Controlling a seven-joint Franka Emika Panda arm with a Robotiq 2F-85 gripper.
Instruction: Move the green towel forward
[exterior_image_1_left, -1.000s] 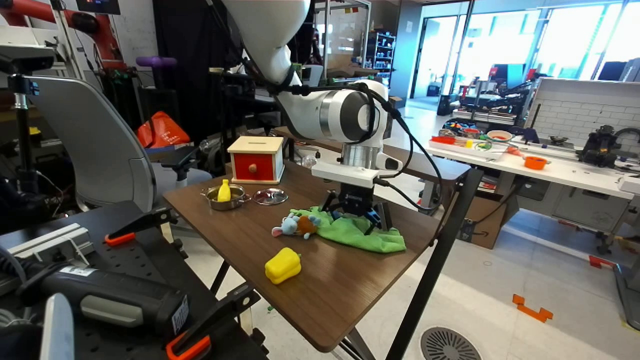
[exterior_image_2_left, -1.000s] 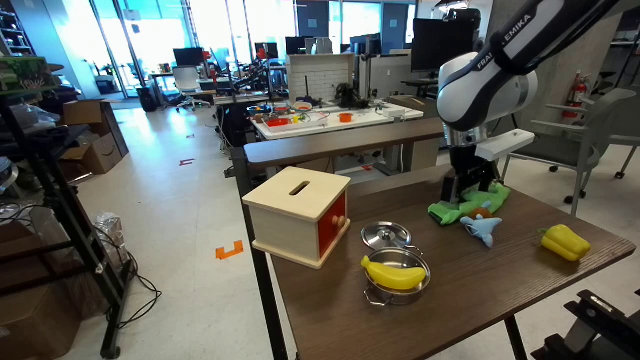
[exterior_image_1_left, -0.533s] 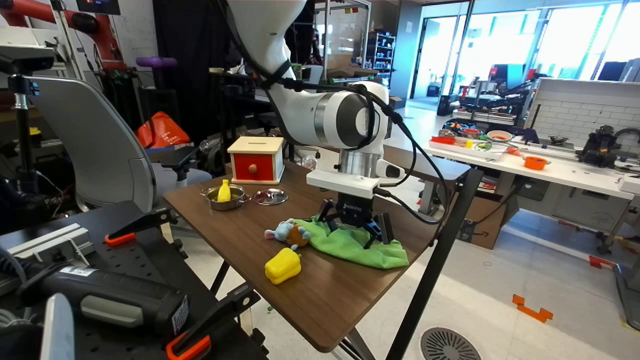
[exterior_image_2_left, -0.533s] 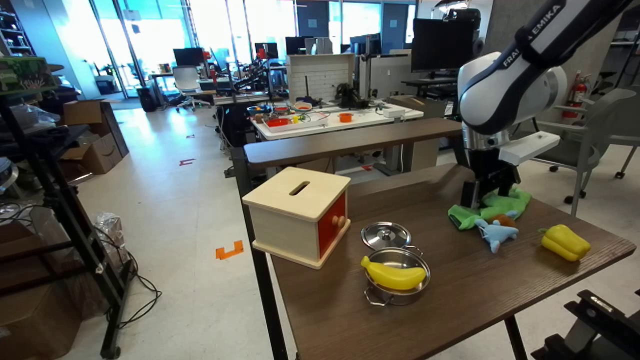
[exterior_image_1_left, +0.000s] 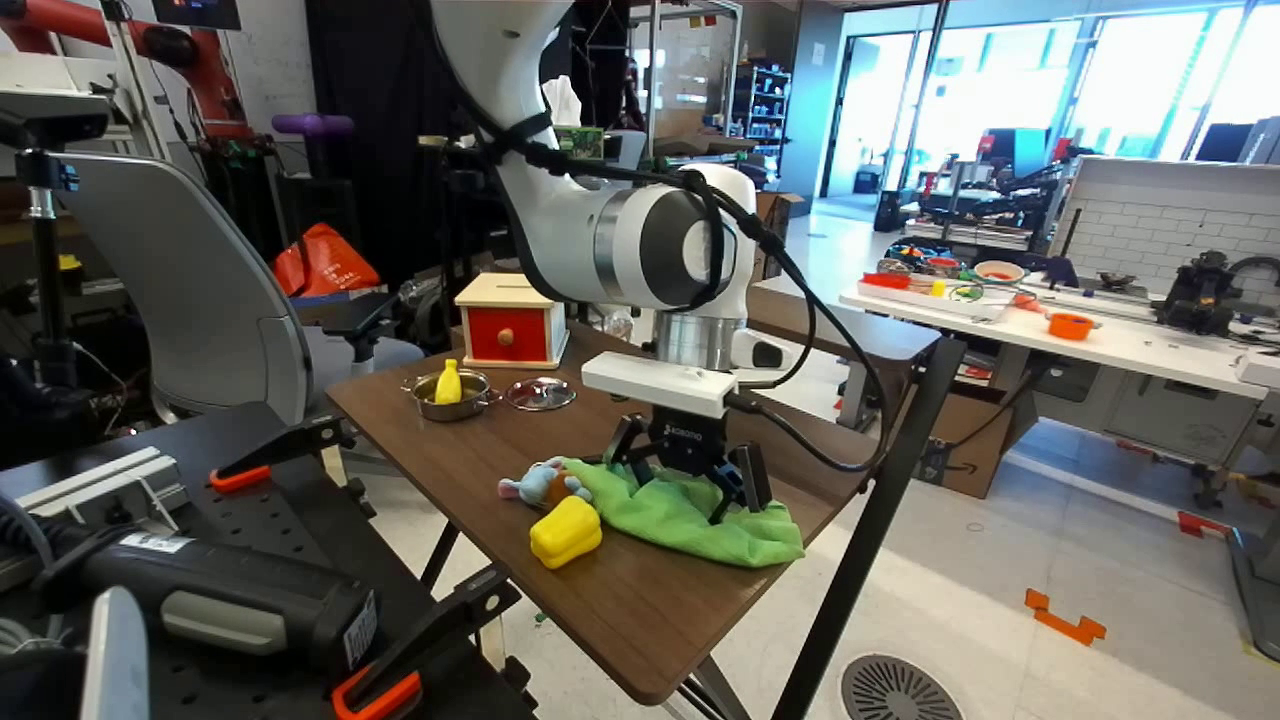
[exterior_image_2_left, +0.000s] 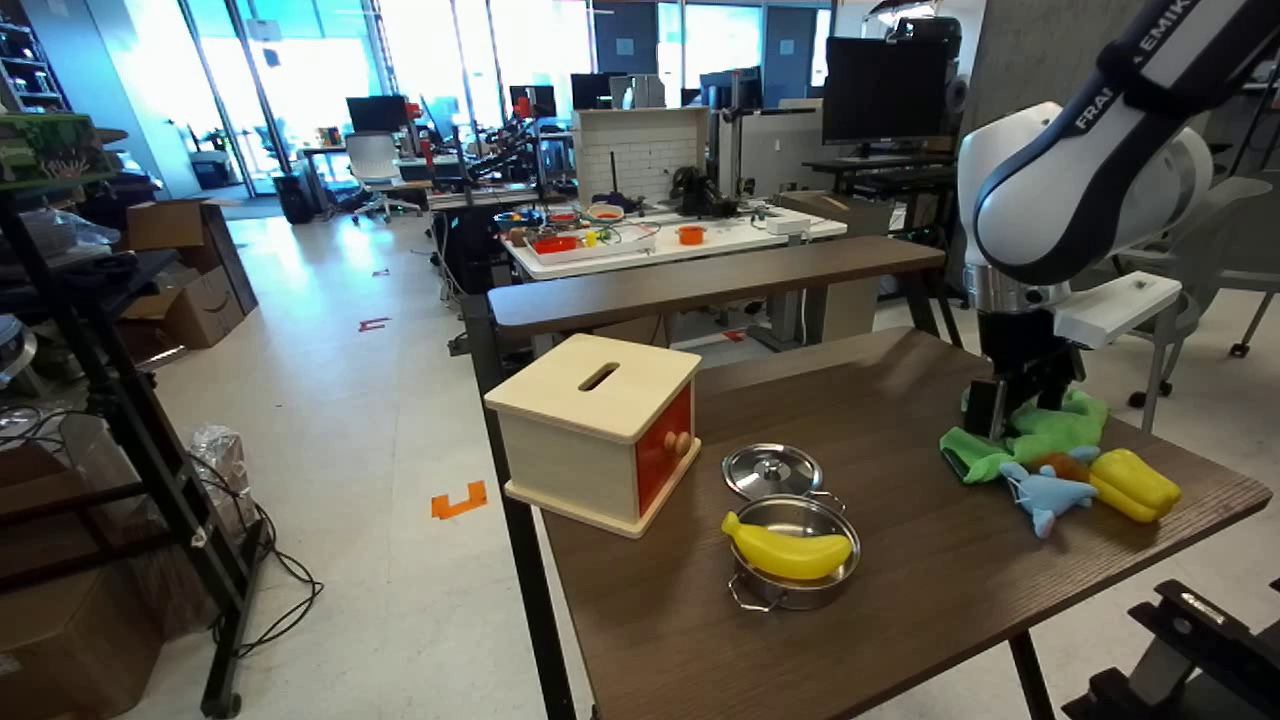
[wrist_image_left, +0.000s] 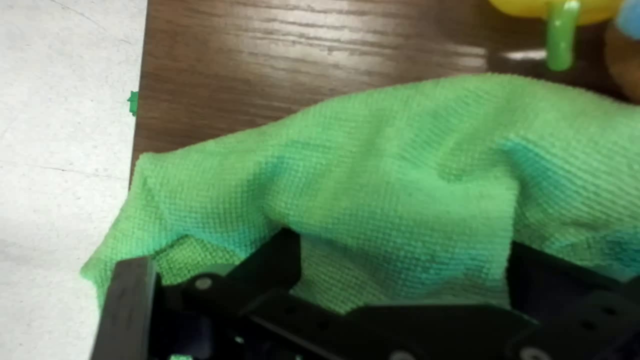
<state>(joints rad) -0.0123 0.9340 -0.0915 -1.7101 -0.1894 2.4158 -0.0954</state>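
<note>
The green towel (wrist_image_left: 400, 165) lies rumpled on the bench (wrist_image_left: 240, 65), its waffled weave creased; the hand (wrist_image_left: 400, 247), spread wide, grips nothing.

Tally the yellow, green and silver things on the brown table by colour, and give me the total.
Yellow: 2 (pepper, curved piece in the pot)
Green: 1 (towel)
Silver: 2 (pot, lid)
Total: 5

Towel (wrist_image_left: 400, 170) is green, fine grid weave; surface (exterior_image_2_left: 700, 640) brown, wood-grained. Pepper (exterior_image_1_left: 566, 532) yellow, stem (wrist_image_left: 561, 37) green; toy (exterior_image_2_left: 1048, 494) blue and brown. Banana (exterior_image_2_left: 792, 553) yellow, pot (exterior_image_2_left: 820, 594) and lid (exterior_image_2_left: 755, 470) silver, box (exterior_image_2_left: 565, 460) pale, drawer (exterior_image_2_left: 660, 470) red. Gripper (exterior_image_1_left: 680, 497) mostly black.
</note>
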